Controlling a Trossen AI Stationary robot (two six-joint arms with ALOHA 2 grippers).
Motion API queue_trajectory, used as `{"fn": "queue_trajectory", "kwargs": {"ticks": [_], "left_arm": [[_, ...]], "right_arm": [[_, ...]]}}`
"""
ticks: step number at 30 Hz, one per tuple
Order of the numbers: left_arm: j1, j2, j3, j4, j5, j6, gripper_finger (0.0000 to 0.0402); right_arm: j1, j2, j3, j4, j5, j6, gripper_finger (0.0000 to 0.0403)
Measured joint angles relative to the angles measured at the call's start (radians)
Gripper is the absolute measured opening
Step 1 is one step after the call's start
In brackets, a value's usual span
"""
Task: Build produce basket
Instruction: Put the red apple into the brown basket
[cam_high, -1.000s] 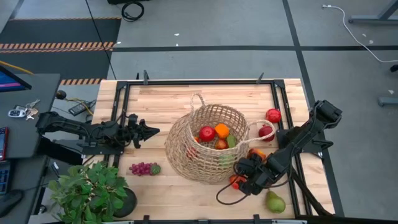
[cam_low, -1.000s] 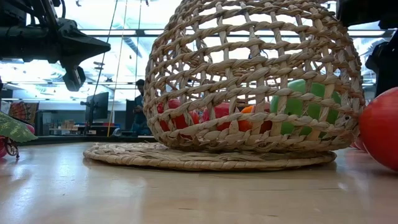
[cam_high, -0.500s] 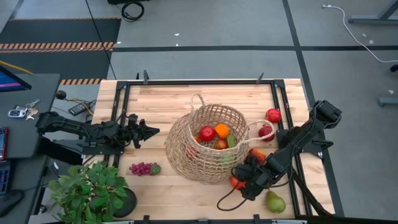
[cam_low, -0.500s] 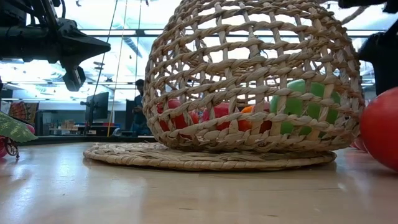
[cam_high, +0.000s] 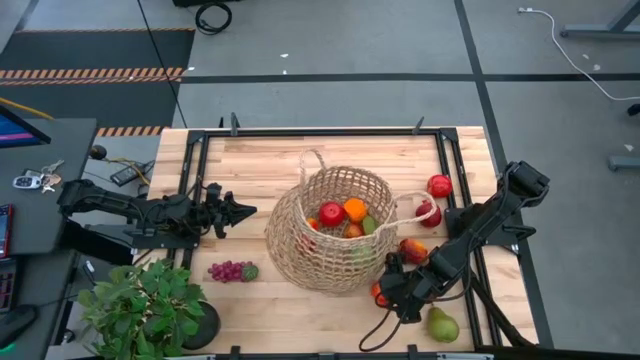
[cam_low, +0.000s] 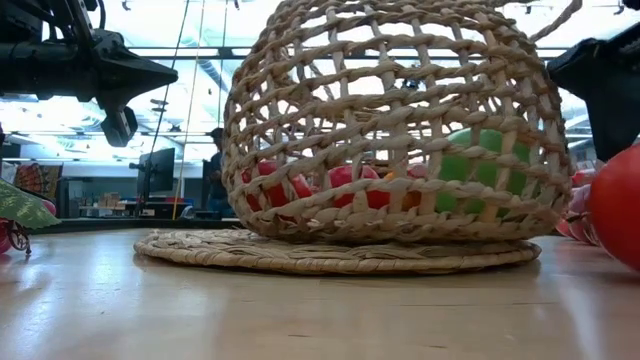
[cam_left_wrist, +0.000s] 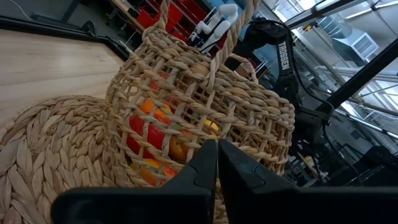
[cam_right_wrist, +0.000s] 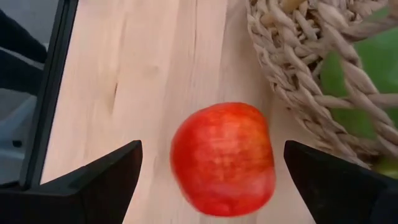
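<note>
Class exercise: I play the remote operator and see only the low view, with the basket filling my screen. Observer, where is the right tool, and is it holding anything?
Observer: The right tool hangs open beside the basket, with a red apple lying on the table between its fingers, not gripped.
Operator: What is left outside the basket?
Observer: From above, purple grapes lie near the potted plant, and a pear sits at the near edge.
Operator: And the left tool?
Observer: The left tool is shut and empty, off to the basket's left.
</note>
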Motion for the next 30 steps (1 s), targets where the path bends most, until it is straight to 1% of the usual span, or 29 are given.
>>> {"fn": "queue_trajectory", "kwargs": {"ticks": [4,9,18,20,25,30], "left_arm": [[0.0,0.0,0.0,0.0,0.0,0.0,0.0027],[0.0,0.0,0.0,0.0,0.0,0.0,0.0023],[0.0,0.0,0.0,0.0,0.0,0.0,0.0021],[0.0,0.0,0.0,0.0,0.0,0.0,0.0024],[0.0,0.0,0.0,0.0,0.0,0.0,0.0029],[0.0,0.0,0.0,0.0,0.0,0.0,0.0025]], "right_arm": [[-0.001,0.0,-0.039,0.07,0.013,-0.013,0.0396],[0.0,-0.002,-0.098,0.187,-0.005,-0.065,0.0395],[0.005,-0.002,-0.164,0.206,0.016,-0.126,0.039],[0.005,-0.002,-0.165,0.206,0.017,-0.128,0.0379],[0.005,-0.002,-0.165,0.207,0.022,-0.143,0.0333],[0.004,-0.001,-0.156,0.198,0.011,-0.127,0.0295]]}}
